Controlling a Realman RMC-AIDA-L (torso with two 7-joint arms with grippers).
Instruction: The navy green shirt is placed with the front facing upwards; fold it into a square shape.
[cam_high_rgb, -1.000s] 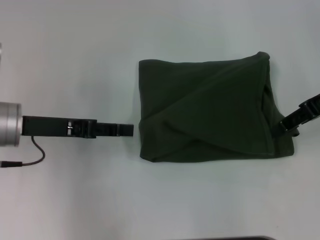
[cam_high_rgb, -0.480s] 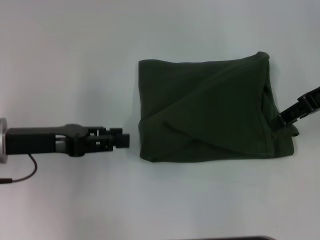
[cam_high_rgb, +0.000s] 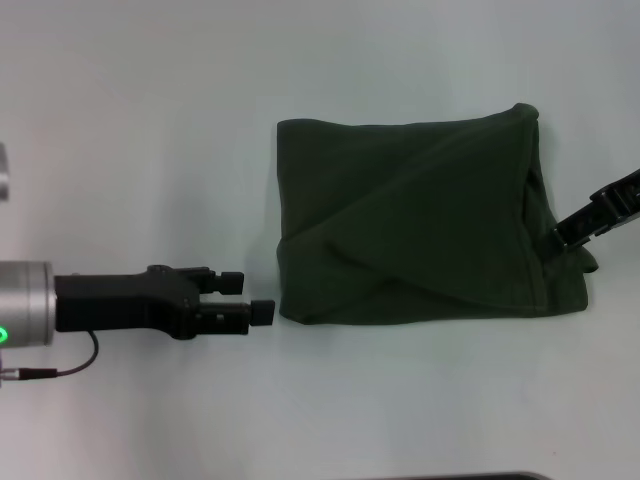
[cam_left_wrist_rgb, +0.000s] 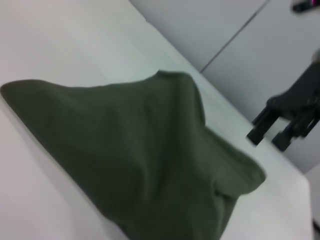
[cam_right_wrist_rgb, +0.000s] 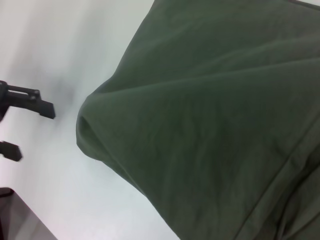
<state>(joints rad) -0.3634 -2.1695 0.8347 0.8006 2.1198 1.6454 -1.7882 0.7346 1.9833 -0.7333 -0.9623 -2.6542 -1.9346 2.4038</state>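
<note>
The navy green shirt lies folded into a rough rectangle on the white table, with diagonal creases across its top and no lettering showing. My left gripper hovers just off the shirt's lower left corner, open and empty. The right wrist view shows it with its fingers spread beside that corner of the shirt. My right gripper is at the shirt's right edge. In the left wrist view it stands open just past the far corner of the shirt.
A white table spreads all round the shirt. A dark strip shows at the near edge. A cable trails from my left wrist.
My left gripper has shifted toward the table's near edge, turned about its wrist, and now shows its fingers spread near the shirt's lower left corner. The right gripper has edged slightly away.
</note>
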